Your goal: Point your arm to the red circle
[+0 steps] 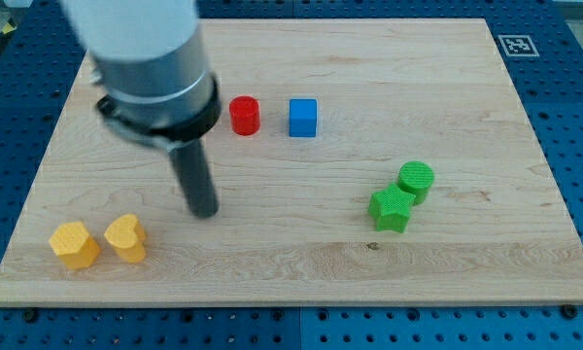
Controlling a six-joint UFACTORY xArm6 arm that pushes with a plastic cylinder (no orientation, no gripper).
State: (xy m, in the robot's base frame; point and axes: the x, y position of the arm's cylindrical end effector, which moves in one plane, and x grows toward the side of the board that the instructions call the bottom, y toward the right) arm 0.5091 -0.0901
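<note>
My tip [205,209] is resting on the counter [301,253] (no claw showing, so its state is unknowable), sitting below-left of the red circle [244,115], well apart.

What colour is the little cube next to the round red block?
Blue. The cube sits just to the view's right of the red circle, clearest in the camera view.

Arm [146,58] entering from view's top left, blurred grey housing, straight dark rod [194,175] angled slightly down-right, my tip [205,211] low at left-centre of view.
</note>
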